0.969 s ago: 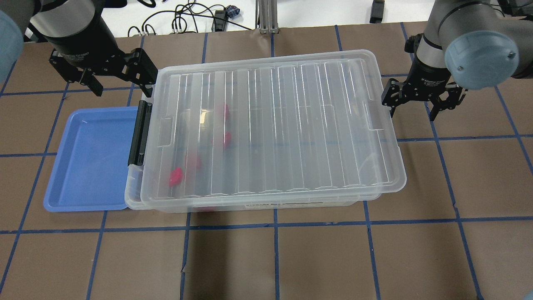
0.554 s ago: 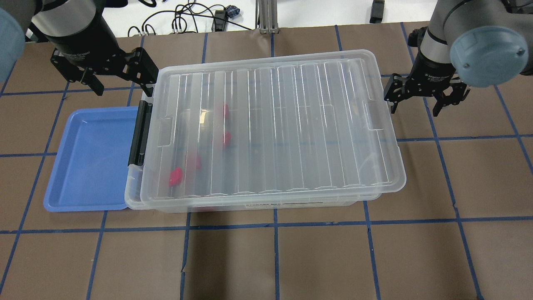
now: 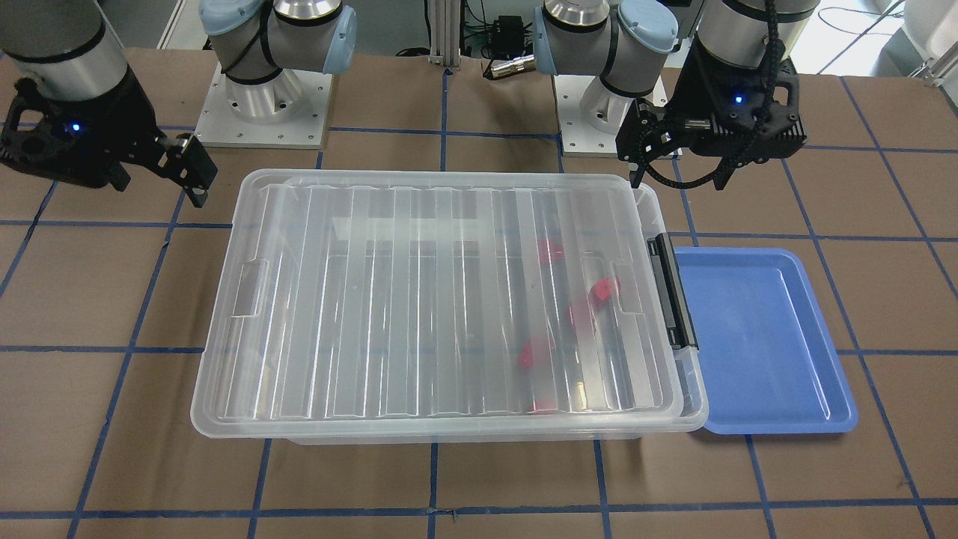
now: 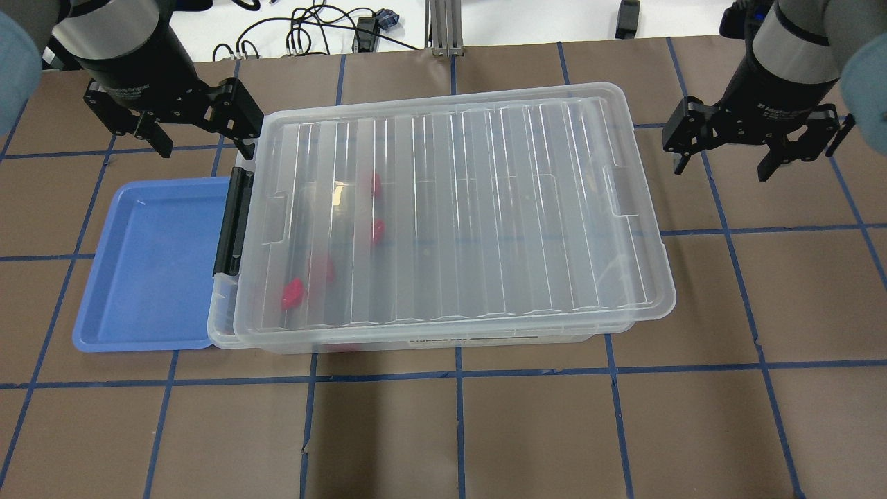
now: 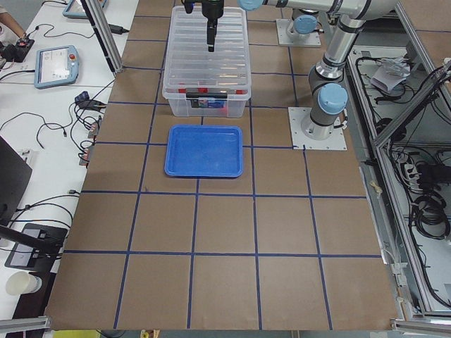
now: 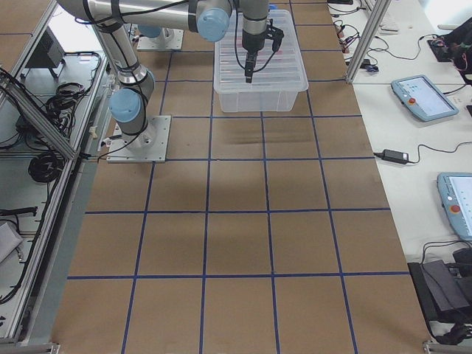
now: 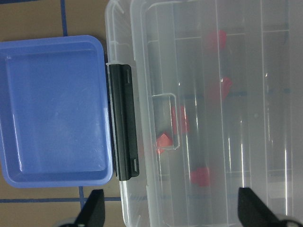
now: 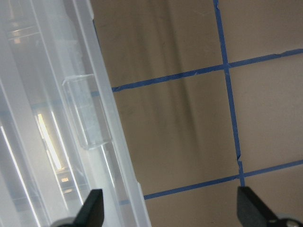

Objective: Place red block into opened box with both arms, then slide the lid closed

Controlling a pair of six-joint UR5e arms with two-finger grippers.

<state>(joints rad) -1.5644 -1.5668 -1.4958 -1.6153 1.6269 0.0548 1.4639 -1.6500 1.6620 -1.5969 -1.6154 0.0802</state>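
The clear box stands mid-table with the ribbed lid lying over it, slightly skewed and overhanging at the right end. Several red blocks show blurred through the lid near the black clasp; they also show as red blocks in the left wrist view. My left gripper hangs open and empty over the box's far left corner. My right gripper is open and empty, well clear of the lid's right end. The front view shows the left gripper and right gripper at the box's corners.
An empty shallow blue tray lies against the box's clasp end. Brown table with blue tape grid stretches in front. Cables and a metal post sit beyond the far edge. Arm bases stand behind the box.
My right gripper has drawn away from the lid's right end, moving right and a little toward the far side. The left gripper, lid and box stay as they were.
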